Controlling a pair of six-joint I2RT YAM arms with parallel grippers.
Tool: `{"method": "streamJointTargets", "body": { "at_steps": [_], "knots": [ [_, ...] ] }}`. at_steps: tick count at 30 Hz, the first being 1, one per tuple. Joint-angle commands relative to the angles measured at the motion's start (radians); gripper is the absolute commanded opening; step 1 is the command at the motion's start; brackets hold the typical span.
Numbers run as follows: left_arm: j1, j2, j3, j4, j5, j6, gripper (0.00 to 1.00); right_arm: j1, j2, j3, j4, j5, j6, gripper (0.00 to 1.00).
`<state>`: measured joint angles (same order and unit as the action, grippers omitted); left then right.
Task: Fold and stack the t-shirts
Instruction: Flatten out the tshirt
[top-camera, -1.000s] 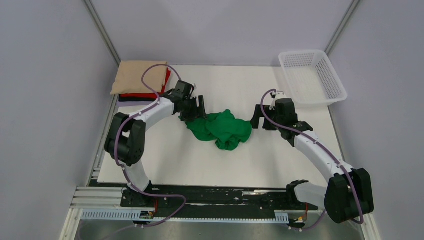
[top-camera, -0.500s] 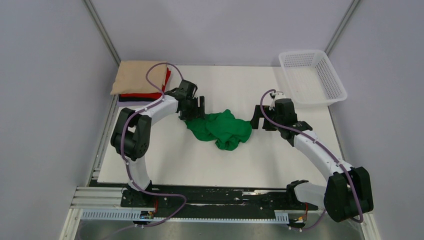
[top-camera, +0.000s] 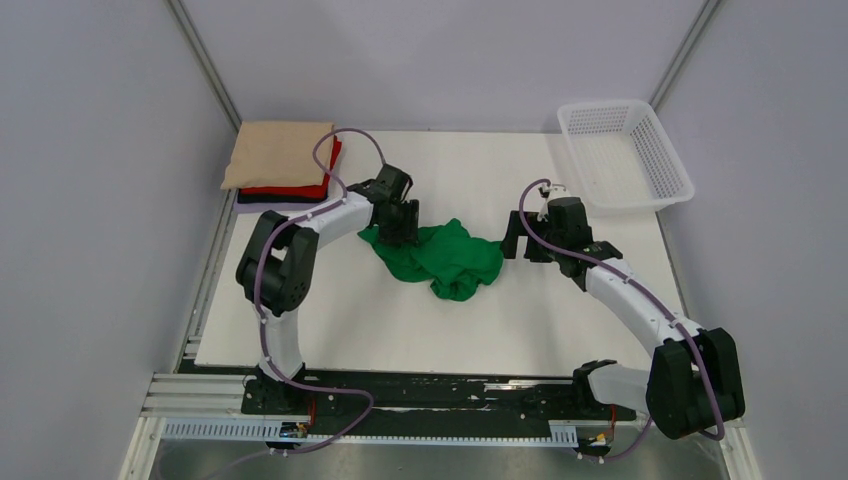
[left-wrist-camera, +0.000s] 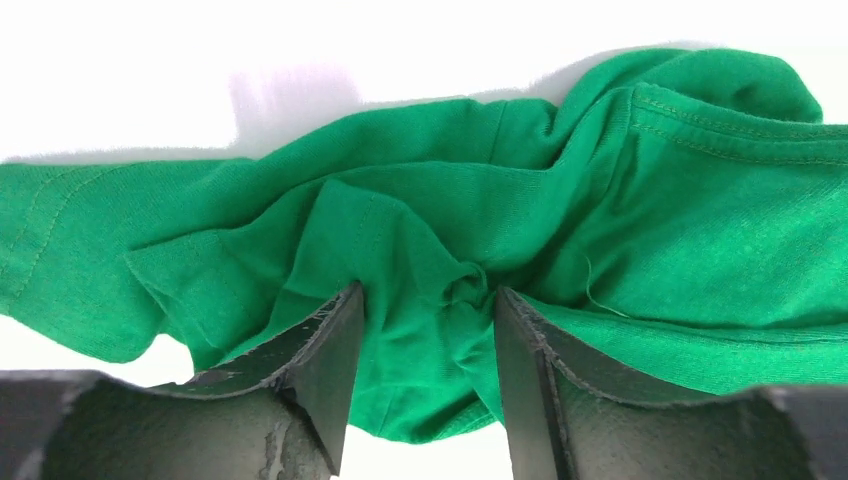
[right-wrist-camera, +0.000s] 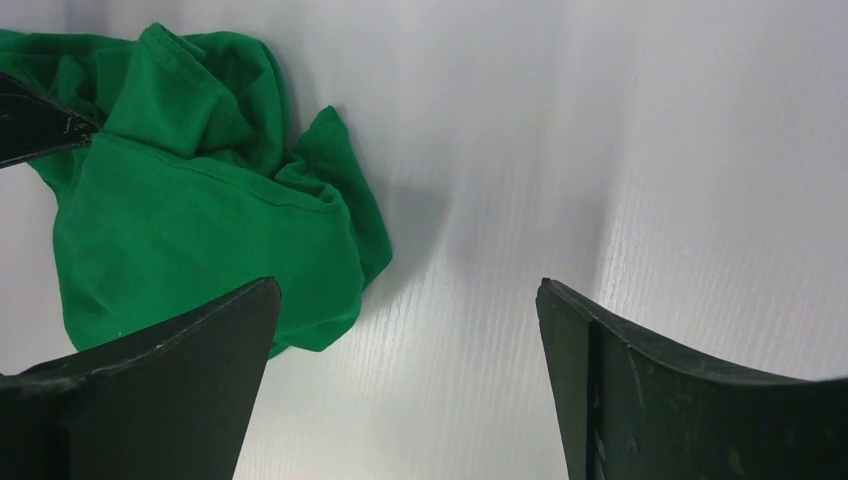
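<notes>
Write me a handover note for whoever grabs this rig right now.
Left hand: fingers straddle a bunched fold at the green t-shirt's left edge; cannot tell whether the grip is firm.
Right hand: open, over bare table just right of the shirt, touching nothing.
Folded stack, beige on red on dark on light purple, sits at the far-left corner.
Done: the stacked ones.
Left: spread and fold the green one, then add it to the stack.

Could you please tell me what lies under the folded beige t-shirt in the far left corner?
A folded red t-shirt lies under the beige t-shirt, with a dark one below it and a light purple one at the bottom. Only their edges show; the rest is covered.
</notes>
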<state>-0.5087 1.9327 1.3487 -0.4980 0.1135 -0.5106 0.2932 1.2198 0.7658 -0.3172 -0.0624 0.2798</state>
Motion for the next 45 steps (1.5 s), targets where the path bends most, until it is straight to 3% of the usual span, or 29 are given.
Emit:
{"method": "streamJointTargets", "body": {
  "at_steps": [1,5,9,15,24,25,26,28,33,45],
  "knots": [
    [-0.016,0.011,0.056,-0.008,-0.049,-0.013,0.53,-0.004,0.0,0.008,0.01,0.012,0.021,1.0],
    [-0.018,0.006,0.061,-0.013,-0.077,-0.02,0.32,-0.005,0.001,0.006,0.01,0.009,0.024,1.0],
    [-0.018,0.008,0.068,-0.012,-0.096,-0.018,0.25,-0.004,-0.007,0.003,0.01,0.004,0.026,1.0],
    [-0.019,0.027,0.081,0.011,-0.029,-0.011,0.3,-0.005,-0.014,0.001,0.01,0.003,0.027,1.0],
    [-0.031,0.06,0.061,0.026,0.038,-0.008,0.27,-0.004,0.007,-0.001,0.017,0.006,0.035,1.0],
    [-0.032,0.061,0.058,0.04,0.062,-0.008,0.2,-0.004,0.018,0.004,0.019,0.004,0.043,1.0],
    [-0.034,0.06,0.051,0.047,0.075,-0.009,0.06,-0.004,0.029,0.01,0.024,-0.005,0.056,1.0],
    [-0.034,0.051,0.039,0.072,0.1,-0.012,0.0,-0.004,0.048,0.021,0.05,-0.045,0.086,0.99],
    [-0.034,-0.058,0.003,0.104,0.062,-0.004,0.0,-0.005,0.094,0.029,0.124,-0.2,0.15,0.94],
    [-0.034,-0.418,-0.135,0.145,-0.054,0.045,0.0,-0.006,0.013,0.007,0.113,-0.218,0.169,0.91]
  ]
}}
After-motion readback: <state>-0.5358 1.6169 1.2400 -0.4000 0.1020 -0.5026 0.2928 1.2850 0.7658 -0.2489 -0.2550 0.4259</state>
